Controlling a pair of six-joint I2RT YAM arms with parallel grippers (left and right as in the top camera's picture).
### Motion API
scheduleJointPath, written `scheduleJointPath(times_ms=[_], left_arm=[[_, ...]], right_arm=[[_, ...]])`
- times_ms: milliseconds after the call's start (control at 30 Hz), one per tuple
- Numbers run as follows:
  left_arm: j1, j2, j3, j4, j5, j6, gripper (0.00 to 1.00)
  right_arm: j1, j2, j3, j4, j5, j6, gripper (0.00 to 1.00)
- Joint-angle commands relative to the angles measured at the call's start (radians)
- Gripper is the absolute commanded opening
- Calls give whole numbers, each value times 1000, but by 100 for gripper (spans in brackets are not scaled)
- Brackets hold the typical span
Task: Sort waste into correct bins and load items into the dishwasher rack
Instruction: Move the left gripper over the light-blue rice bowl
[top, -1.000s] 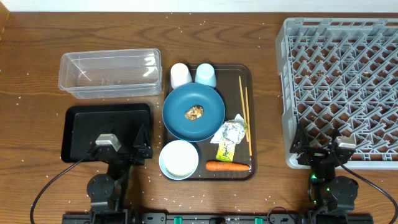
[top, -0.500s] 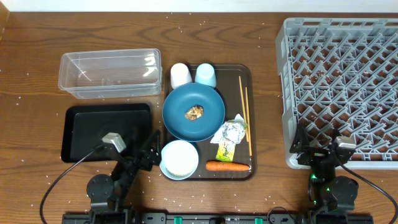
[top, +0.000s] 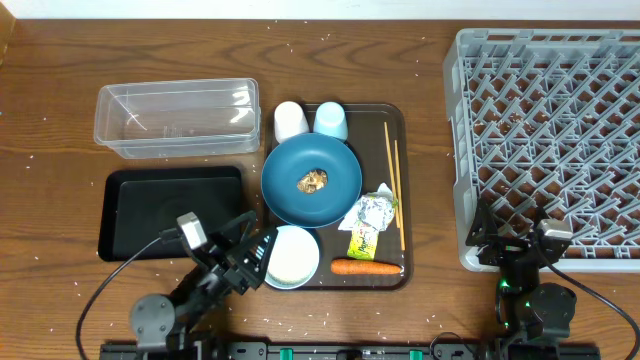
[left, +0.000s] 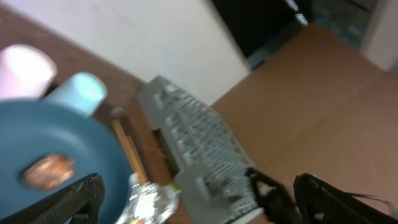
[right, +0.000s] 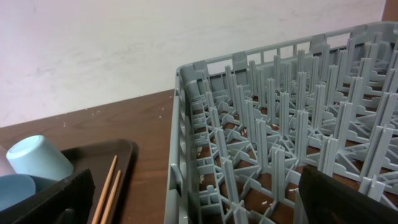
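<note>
On the brown serving tray (top: 392, 118) lie a big blue plate (top: 290, 165) with a brown food lump (top: 313, 181), a white cup (top: 290, 120), a light-blue cup (top: 331, 120), chopsticks (top: 393, 190), a crumpled wrapper (top: 367, 222), a carrot (top: 365, 267) and a small white bowl (top: 290, 256). My left gripper (top: 250, 258) is open and empty at the bowl's left rim. Its blurred view shows the plate (left: 62, 143), lump (left: 48, 171), wrapper (left: 149, 205) and the open fingers (left: 205, 211). My right gripper (top: 512, 245) is open and empty at the grey rack's (top: 550, 60) front left corner. Its own view shows the open fingers (right: 199, 211).
A clear tub (top: 175, 118) stands at the back left, with a black tray (top: 150, 200) in front of it. White grains speckle the wooden table. The right wrist view shows the rack's pegs (right: 280, 137), the chopsticks (right: 109, 190) and the light-blue cup (right: 37, 158).
My left arm has swung right, from over the black tray to the white bowl's left side. The right arm has not moved.
</note>
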Motion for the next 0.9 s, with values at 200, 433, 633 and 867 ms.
scheduleJointPath(times_ms=[200, 433, 633, 867], left_arm=[[-3, 406, 572, -581, -8, 394, 98], [-79, 897, 1084, -1206, -122, 634, 98], [-310, 1080, 1182, -1419, -306, 632, 98], [-513, 1176, 1157, -1357, -306, 562, 98]], right_arm=[[-17, -3, -2, -4, 4, -6, 99], [-17, -3, -2, -4, 4, -6, 99], [-17, -3, -2, -4, 4, -6, 99], [-17, -3, -2, -4, 4, -6, 99]])
